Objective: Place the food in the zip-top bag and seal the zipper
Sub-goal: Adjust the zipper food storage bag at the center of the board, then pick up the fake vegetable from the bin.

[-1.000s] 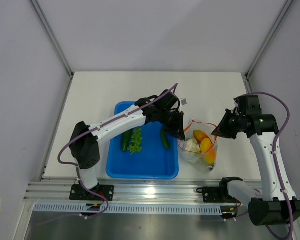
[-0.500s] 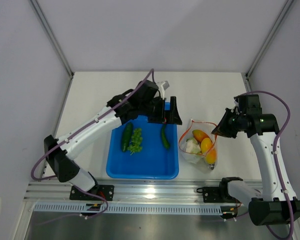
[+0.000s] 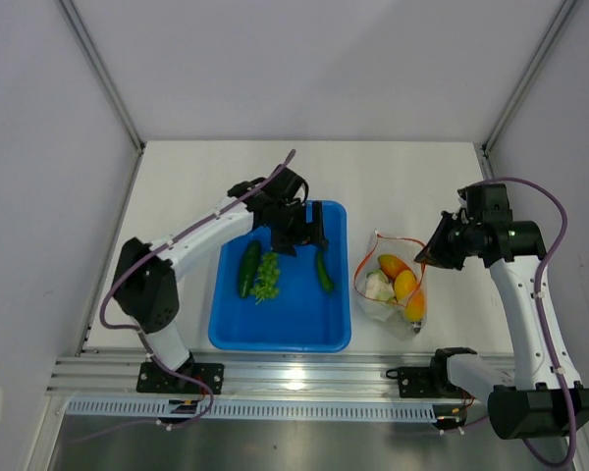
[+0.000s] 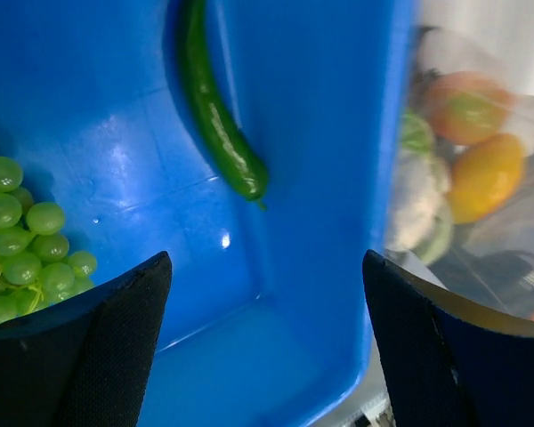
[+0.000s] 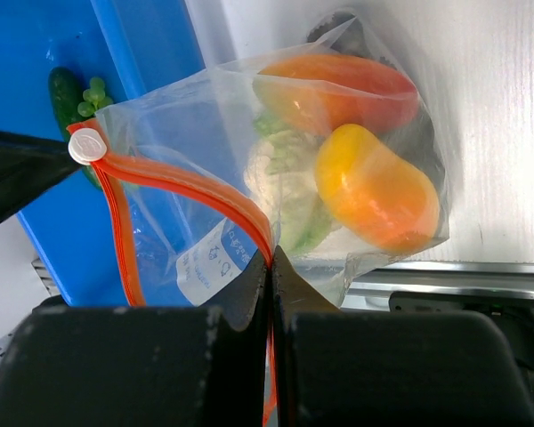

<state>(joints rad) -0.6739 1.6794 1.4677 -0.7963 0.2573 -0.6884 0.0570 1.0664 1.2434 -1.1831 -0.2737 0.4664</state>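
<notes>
The zip-top bag (image 3: pixel 393 289) lies right of the blue tray, its mouth open toward the tray. Inside are a red-orange fruit (image 5: pixel 338 89), an orange-yellow fruit (image 5: pixel 374 187) and a cauliflower (image 5: pixel 280 178). My right gripper (image 5: pixel 270 258) is shut on the orange zipper (image 5: pixel 178 182) and holds that edge up; in the top view the right gripper (image 3: pixel 424 257) is at the bag's right side. My left gripper (image 3: pixel 302 235) hangs open and empty over the tray, above a slim green pepper (image 4: pixel 218 116). Green grapes (image 4: pixel 18 240) and a dark cucumber (image 3: pixel 247 270) lie further left.
The blue tray (image 3: pixel 275 334) fills the table's middle, its right wall close to the bag's mouth. A white slider (image 5: pixel 87 145) sits at the zipper's far end. The metal rail (image 3: pixel 304 378) runs along the near edge, white walls on three sides.
My left gripper has pulled back left from the bag's mouth to over the tray and has opened. The right gripper and the bag have stayed put.
</notes>
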